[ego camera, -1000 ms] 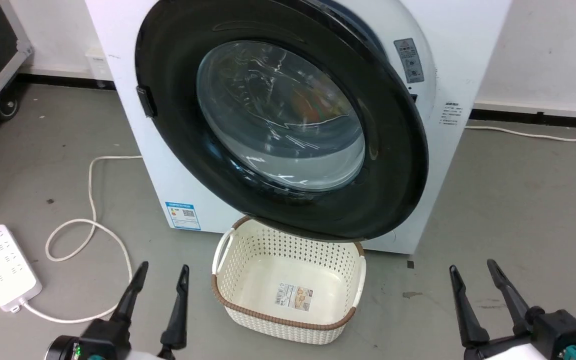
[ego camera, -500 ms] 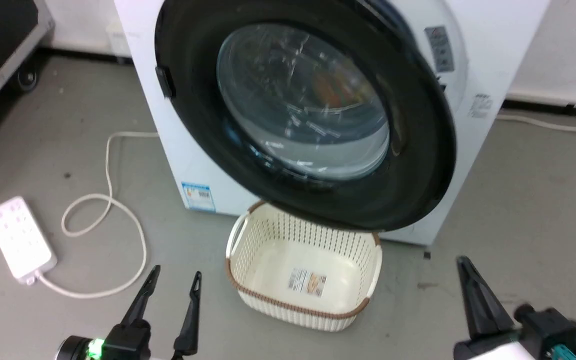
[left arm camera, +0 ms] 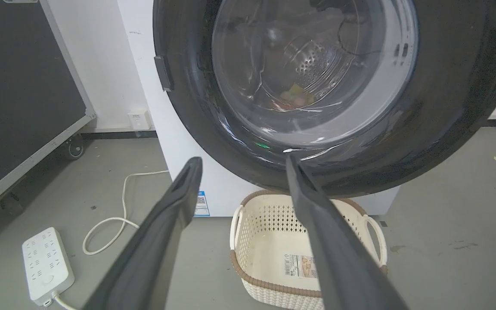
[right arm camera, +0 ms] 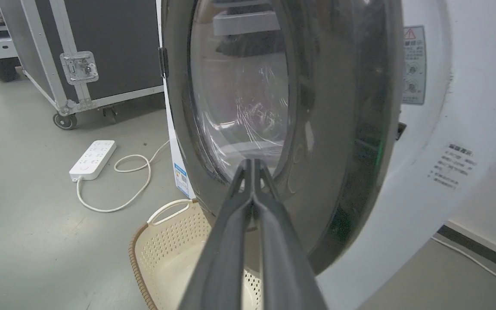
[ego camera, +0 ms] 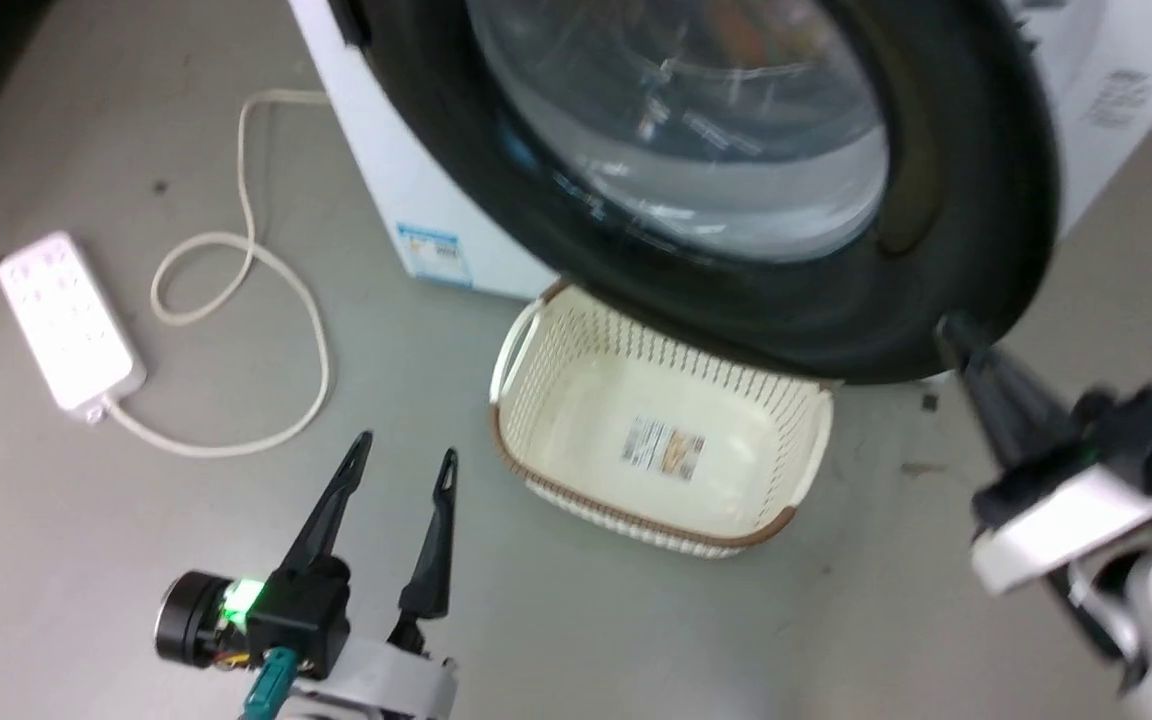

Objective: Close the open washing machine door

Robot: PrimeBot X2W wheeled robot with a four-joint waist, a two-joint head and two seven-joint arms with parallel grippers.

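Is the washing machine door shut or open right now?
Open. The washing machine door stands swung out from the white machine front, its rim overhanging the basket.

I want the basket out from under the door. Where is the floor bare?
Bare floor lies in front of the basket, between the left gripper and right gripper, and between basket and cable. Crowded: the power strip and looped cable at far left, and under the door.

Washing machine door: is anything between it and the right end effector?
Nothing visible. The shut right end effector points at the washing machine door; the white basket sits lower, under its rim.
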